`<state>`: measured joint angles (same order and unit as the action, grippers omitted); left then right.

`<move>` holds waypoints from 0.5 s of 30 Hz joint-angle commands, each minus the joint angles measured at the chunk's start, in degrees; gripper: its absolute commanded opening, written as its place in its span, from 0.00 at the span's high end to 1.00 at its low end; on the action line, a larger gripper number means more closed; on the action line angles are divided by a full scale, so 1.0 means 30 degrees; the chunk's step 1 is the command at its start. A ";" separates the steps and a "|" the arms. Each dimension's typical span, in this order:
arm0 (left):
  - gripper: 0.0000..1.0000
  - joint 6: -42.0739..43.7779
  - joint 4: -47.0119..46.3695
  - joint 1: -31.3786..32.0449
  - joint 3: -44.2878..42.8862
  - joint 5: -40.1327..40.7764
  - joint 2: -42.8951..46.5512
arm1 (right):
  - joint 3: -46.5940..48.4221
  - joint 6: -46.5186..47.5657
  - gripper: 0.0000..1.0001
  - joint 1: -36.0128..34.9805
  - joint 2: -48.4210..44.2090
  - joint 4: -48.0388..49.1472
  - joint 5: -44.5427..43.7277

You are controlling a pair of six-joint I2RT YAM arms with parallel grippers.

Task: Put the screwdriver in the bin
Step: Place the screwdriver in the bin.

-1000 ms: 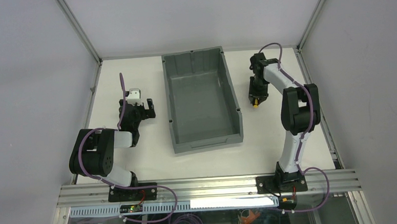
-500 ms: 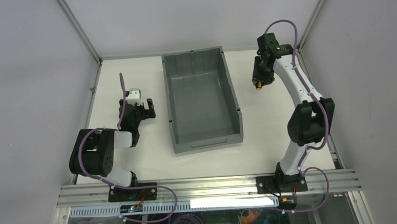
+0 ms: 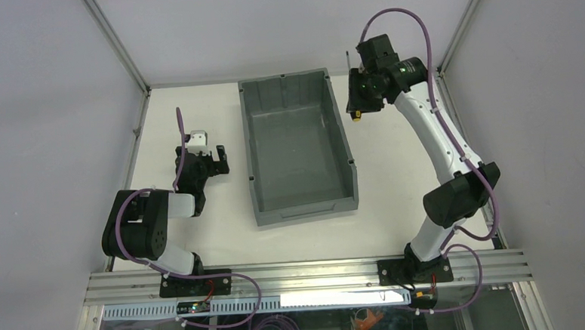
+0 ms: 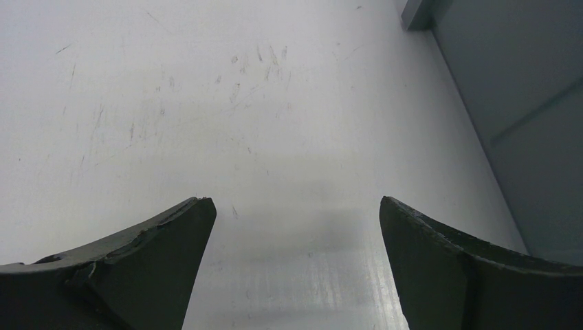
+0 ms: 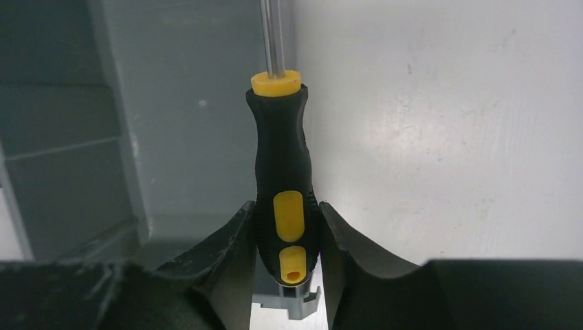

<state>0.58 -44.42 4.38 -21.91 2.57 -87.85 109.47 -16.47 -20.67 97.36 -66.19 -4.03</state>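
One screwdriver (image 5: 282, 172), black-handled with yellow inserts, is pinched by its handle between the closed fingers of the right gripper (image 5: 287, 230), with its shaft pointing away from the wrist. A second ago that gripper hung low over the table (image 3: 397, 205) beside the right wall of the bin (image 3: 342, 132). It has since lifted and swung toward the bin's far right corner. From above the tool seems to hang just outside the rim, though I cannot be sure. I judge the carry not yet done, with the move over the bin and the release left. The left gripper (image 4: 292, 234) hangs wide open and empty near the table's left edge.
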 commanded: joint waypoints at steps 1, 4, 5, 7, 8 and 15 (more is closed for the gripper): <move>0.01 -0.0154 -0.0537 -0.0201 -0.0020 -0.0303 0.0560 | 0.1531 -0.0453 0.82 -0.1239 -0.0842 0.0116 0.1152; 0.01 -0.0157 -0.0536 -0.0201 -0.0020 -0.0299 0.0547 | 0.1730 -0.0729 0.82 -0.2302 -0.0486 0.0432 0.1167; 0.01 -0.0148 -0.0539 -0.0201 -0.0020 -0.0314 0.0545 | 0.1766 -0.0836 0.82 -0.2668 -0.0366 0.0552 0.1168; 0.01 -0.0151 -0.0557 -0.0201 -0.0020 -0.0300 0.0548 | 0.1852 -0.1054 0.82 -0.3359 0.0092 0.0816 0.1168; 0.01 -0.0140 -0.0538 -0.0201 -0.0020 -0.0299 0.0545 | 0.1884 -0.1169 0.82 -0.3701 0.0270 0.0937 0.1161; 0.01 -0.0156 -0.0555 -0.0201 -0.0006 -0.0299 0.0545 | 0.1885 -0.2228 0.82 -0.5875 0.1956 0.1845 0.0720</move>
<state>0.58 -44.42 4.38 -21.91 2.57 -87.85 112.75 -20.32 -35.66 101.03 -64.60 -2.09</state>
